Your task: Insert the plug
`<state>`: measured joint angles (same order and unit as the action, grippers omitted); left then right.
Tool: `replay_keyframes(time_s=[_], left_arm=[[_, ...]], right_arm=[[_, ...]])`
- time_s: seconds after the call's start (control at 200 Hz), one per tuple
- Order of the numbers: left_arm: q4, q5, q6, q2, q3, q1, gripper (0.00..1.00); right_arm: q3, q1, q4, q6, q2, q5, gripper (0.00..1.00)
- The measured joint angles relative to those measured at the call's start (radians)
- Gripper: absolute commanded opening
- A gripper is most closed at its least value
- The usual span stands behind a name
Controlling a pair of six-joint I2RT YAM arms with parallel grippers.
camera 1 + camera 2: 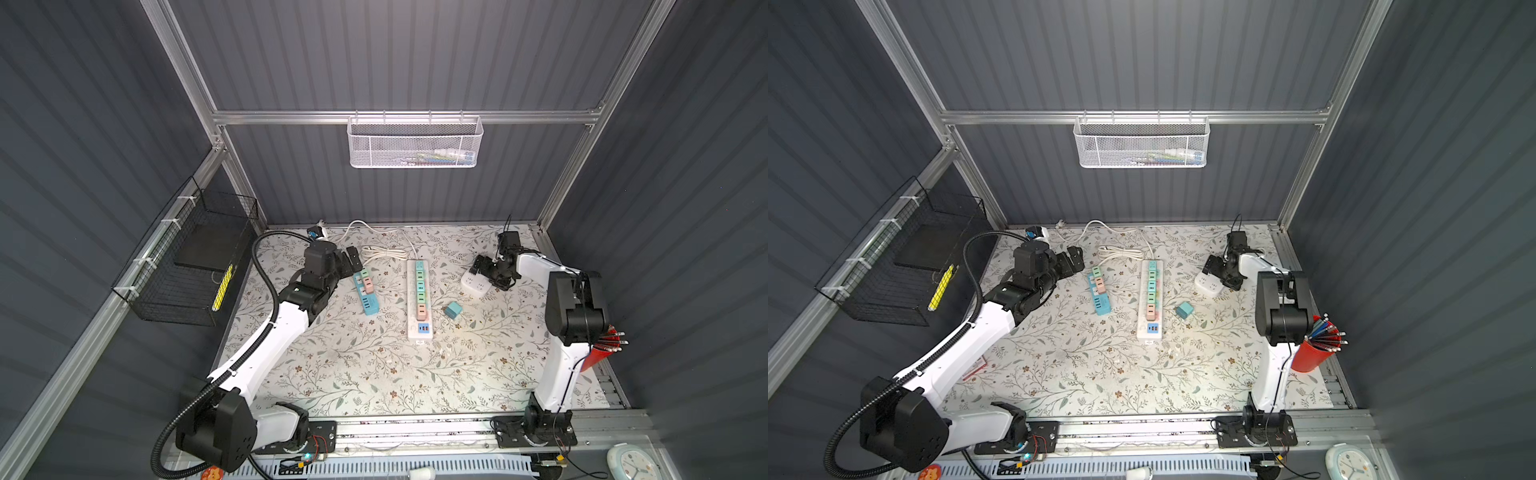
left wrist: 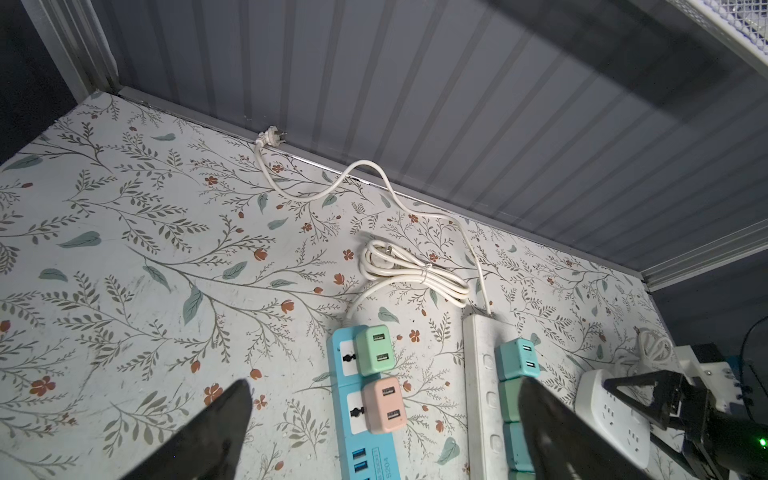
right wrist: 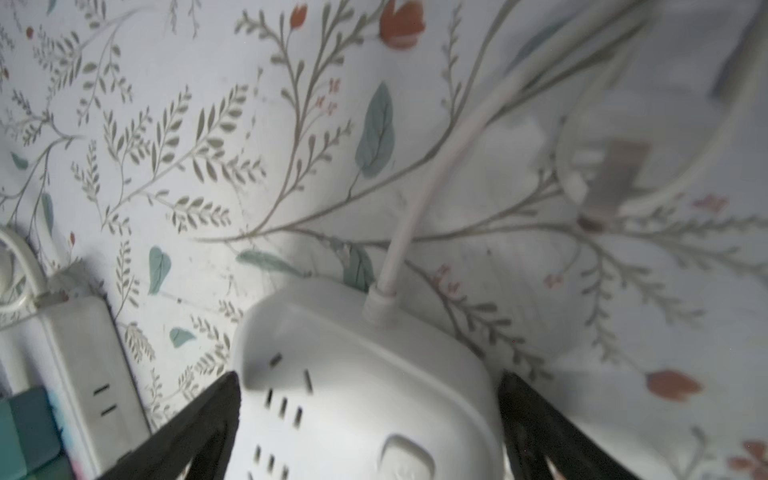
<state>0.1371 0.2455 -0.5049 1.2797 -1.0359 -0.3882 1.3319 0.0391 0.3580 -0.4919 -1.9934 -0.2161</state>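
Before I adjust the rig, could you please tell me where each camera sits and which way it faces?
Both top views: high above the arm bases, looking down on the floral table; both arms, the left claw and the right claw show.
Left wrist: raised over the table, facing the back wall past the blue strip; its open claw's fingers show.
Right wrist: close above the square white strip, looking down; its fingers flank it.
Shared: left wrist and top views show the right claw at that strip.

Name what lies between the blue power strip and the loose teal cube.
The long white power strip, between blue power strip and teal cube, in both top views.
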Motion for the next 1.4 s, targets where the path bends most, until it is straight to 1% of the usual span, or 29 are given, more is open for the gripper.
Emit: replay_keyframes(time_s=[0.255, 0.375, 0.43, 0.505, 0.605, 0.73, 0.871, 0.966, 1.141, 1.251, 1.401], left_arm=[[0.000, -0.003, 0.000, 0.000, 0.000, 0.000, 1.00], [0.000, -0.002, 0.004, -0.001, 0.000, 0.000, 1.00], [0.000, -0.003, 0.004, -0.001, 0.000, 0.000, 1.00], [0.000, -0.003, 0.005, -0.001, 0.000, 0.000, 1.00], [0.000, -0.003, 0.005, -0.001, 0.000, 0.000, 1.00], [-0.002, -0.003, 0.005, -0.001, 0.000, 0.000, 1.00], [-0.003, -0.011, 0.005, 0.004, 0.000, 0.000, 1.00], [-0.003, -0.023, 0.005, 0.018, 0.000, 0.000, 1.00], [-0.003, -0.049, 0.016, 0.042, 0.000, 0.000, 1.00], [-0.003, -0.067, 0.026, 0.045, 0.000, 0.000, 0.99], [0.000, -0.085, 0.064, 0.065, -0.015, -0.018, 0.95]], right_arm=[[-0.085, 0.072, -0.074, -0.094, 0.060, -0.073, 0.95], [-0.094, 0.103, -0.082, -0.106, 0.100, -0.087, 0.96], [-0.089, 0.103, -0.067, -0.097, 0.127, -0.071, 0.96], [-0.038, 0.096, -0.021, -0.064, 0.142, -0.038, 0.96], [0.069, 0.087, 0.034, -0.008, 0.114, 0.005, 0.96], [0.203, 0.080, 0.085, 0.058, 0.027, 0.045, 0.96], [0.267, 0.081, 0.126, 0.097, -0.072, 0.046, 0.95], [0.252, 0.082, 0.140, 0.105, -0.097, 0.031, 0.95], [0.203, 0.087, 0.120, 0.100, -0.085, -0.021, 0.95], [0.138, 0.096, 0.090, 0.079, -0.051, -0.068, 0.95], [0.048, 0.103, 0.036, 0.040, 0.023, -0.134, 0.95]])
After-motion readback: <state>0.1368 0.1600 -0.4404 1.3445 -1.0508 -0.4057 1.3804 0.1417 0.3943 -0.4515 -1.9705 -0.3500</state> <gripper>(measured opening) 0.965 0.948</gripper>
